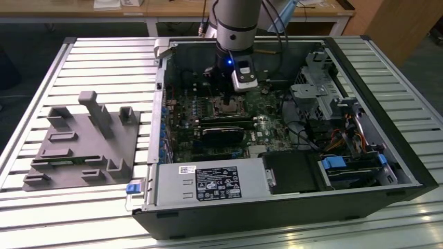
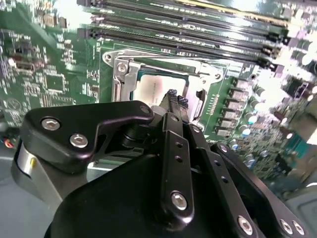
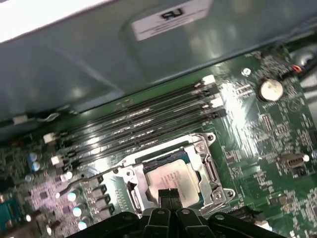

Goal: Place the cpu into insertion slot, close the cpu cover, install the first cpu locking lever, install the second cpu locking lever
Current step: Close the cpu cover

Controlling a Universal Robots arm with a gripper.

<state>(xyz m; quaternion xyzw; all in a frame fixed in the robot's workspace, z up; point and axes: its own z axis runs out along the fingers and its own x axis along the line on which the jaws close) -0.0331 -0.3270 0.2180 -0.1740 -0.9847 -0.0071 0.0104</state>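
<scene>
The gripper's (image 3: 168, 194) jaws are clenched together with nothing between them. Their tips are on, or perhaps just above, the pale face of the cpu (image 3: 174, 174). The cpu lies flat inside the insertion slot (image 3: 212, 172), ringed by its silvery frame. The slot sits near the middle of the green motherboard (image 3: 257, 129), just beside the long black memory slots (image 3: 138, 119). In the exterior view, the open computer case (image 1: 387, 155) lies on the slatted table (image 1: 104, 57). A grey fixture (image 1: 83, 145) stands near the table's edge on the exterior view's left.
</scene>
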